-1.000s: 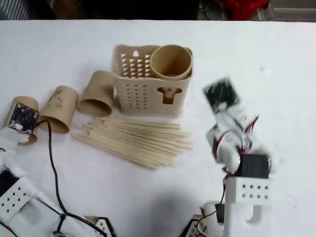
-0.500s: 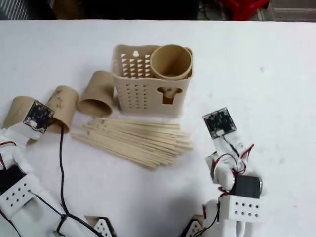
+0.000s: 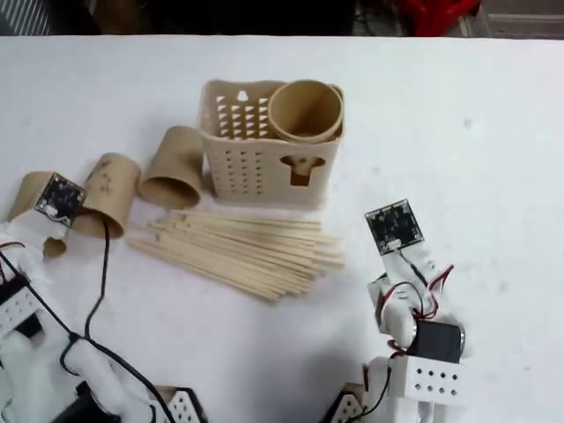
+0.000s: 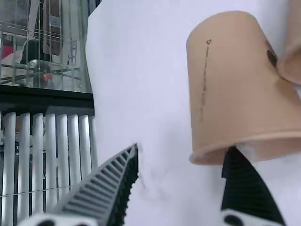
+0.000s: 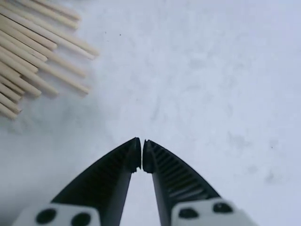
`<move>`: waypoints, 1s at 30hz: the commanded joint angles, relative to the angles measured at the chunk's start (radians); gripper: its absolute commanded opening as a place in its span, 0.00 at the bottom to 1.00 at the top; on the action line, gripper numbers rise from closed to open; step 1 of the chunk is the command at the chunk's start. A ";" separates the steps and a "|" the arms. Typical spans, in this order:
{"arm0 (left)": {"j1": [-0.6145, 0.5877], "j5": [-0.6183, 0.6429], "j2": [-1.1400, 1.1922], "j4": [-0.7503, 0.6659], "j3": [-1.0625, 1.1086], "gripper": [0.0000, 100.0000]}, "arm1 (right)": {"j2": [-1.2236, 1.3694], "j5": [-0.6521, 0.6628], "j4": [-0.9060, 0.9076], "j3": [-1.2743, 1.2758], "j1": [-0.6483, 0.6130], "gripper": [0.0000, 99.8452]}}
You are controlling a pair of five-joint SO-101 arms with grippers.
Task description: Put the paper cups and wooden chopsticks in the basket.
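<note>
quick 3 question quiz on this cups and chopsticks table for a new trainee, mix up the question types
1. True or false: the pale wooden chopsticks lie inside the beige perforated plastic basket.
2. How many brown paper cups stand in the basket? A) none B) one C) three
3. Short answer: which arm's gripper is shut with nothing in it?

Key: 1 false, they lie on the table beside it; 2 B; 3 the right gripper.

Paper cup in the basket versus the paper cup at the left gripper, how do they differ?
The upright cup stands mouth up inside the basket; the leftmost cup lies on its side on the table, at the open left gripper. Both are brown paper cups.
</note>
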 commanded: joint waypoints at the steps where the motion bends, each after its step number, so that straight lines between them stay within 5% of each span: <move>1: 0.042 0.052 0.073 -0.026 -0.101 0.29 | -0.008 -0.009 -0.067 0.058 0.004 0.02; 7: 0.102 0.063 0.211 -0.026 -0.163 0.24 | -0.008 -0.015 -0.088 0.092 0.008 0.02; 12: 0.104 0.190 0.282 -0.026 -0.233 0.20 | -0.010 -0.018 -0.094 0.110 0.007 0.02; 19: 0.104 0.215 0.289 -0.021 -0.256 0.02 | -0.010 -0.011 -0.208 0.195 0.007 0.02; 24: 0.097 0.242 0.274 -0.012 -0.256 0.02 | -0.010 -0.011 -0.208 0.198 0.002 0.02; 27: 0.087 0.351 0.189 0.097 -0.299 0.02 | -0.010 -0.011 -0.208 0.199 0.007 0.02; 30: 0.087 0.446 0.071 0.373 -0.440 0.02 | -0.010 -0.011 -0.208 0.210 0.002 0.02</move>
